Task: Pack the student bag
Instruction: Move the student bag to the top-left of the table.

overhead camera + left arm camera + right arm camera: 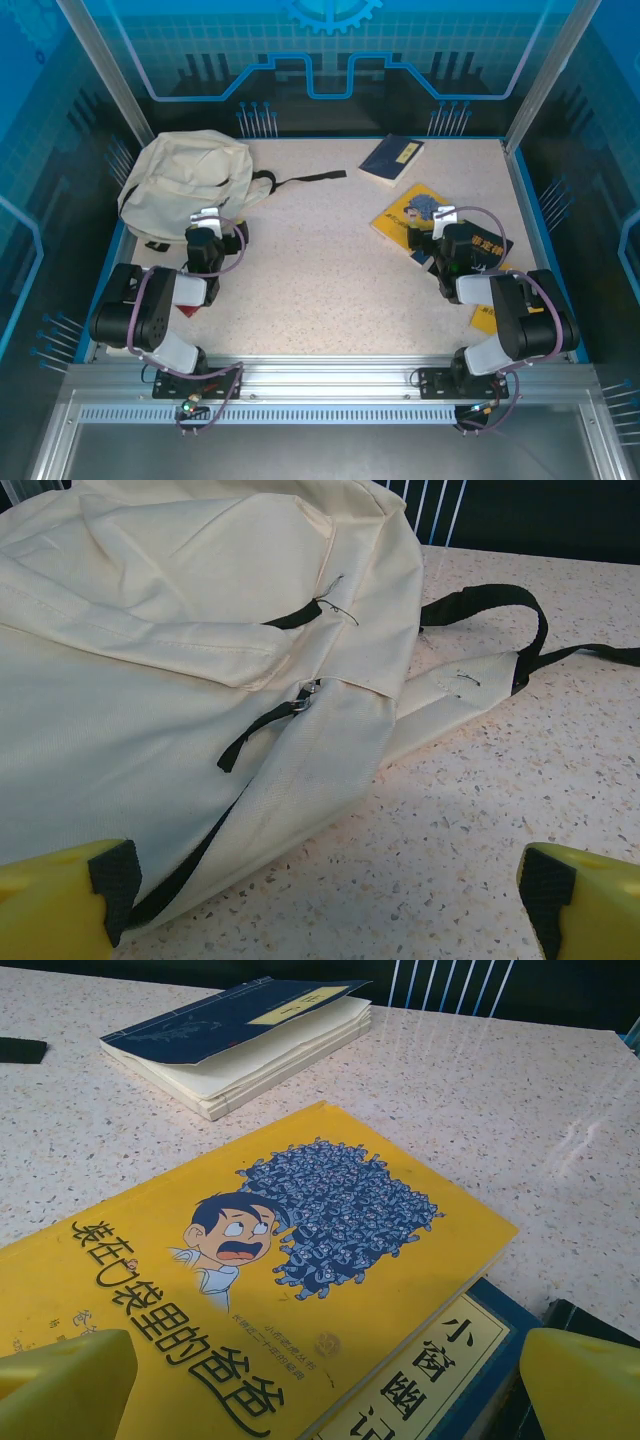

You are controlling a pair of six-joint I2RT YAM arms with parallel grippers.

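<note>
The student bag (185, 180) (150, 680): a soft cream fabric backpack, slumped and creased, lying in the far left corner of the table (330, 260), close to the left edge. A black strap (310, 178) (490, 598) trails from its right side, flat on the table and pointing toward the right edge. A metal zipper pull (298, 704) with a black tab rests on the near face, just below a folded flap of cream fabric.

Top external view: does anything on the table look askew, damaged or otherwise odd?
Nothing spilled or damaged. On the right, the yellow cartoon-cover paperback lies skewed, resting partly on a dark blue book with a cream title label, and the farther dark blue soft-cover book has its cover curling upward.
</note>
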